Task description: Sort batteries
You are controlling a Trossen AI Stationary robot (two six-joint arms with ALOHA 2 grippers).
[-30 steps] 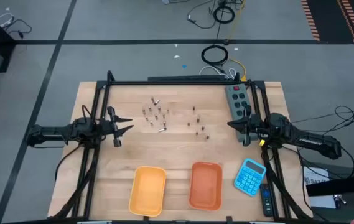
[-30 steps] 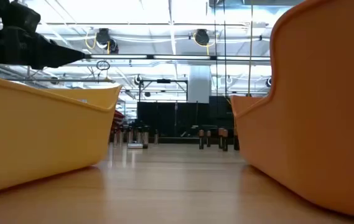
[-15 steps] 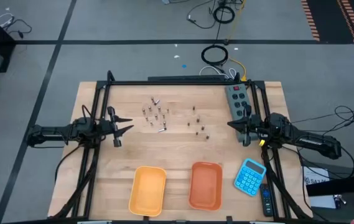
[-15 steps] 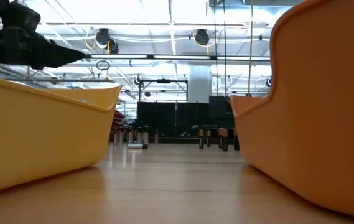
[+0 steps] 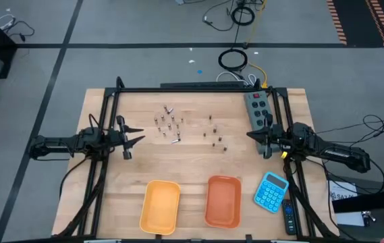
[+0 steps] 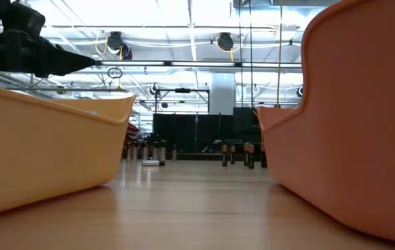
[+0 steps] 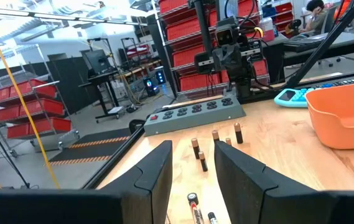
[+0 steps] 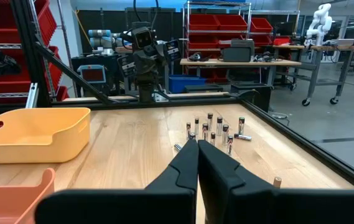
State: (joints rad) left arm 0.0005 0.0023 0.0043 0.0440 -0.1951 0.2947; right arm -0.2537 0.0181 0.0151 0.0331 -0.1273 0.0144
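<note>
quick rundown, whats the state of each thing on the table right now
left tool: open, empty, at the table's left edge
right tool: shut, empty, at the right edge
batteries: loose on the wood, most upright, a few lying flat
yellow tray: empty
orange tray: empty
blue calculator: flat, right of the orange tray

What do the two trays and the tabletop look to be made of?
The yellow tray and orange tray look like moulded plastic: uniform colour, rounded corners, smooth and slightly glossy walls. The table looks like pale wood or wood laminate, with visible plank grain and a light sheen.
</note>
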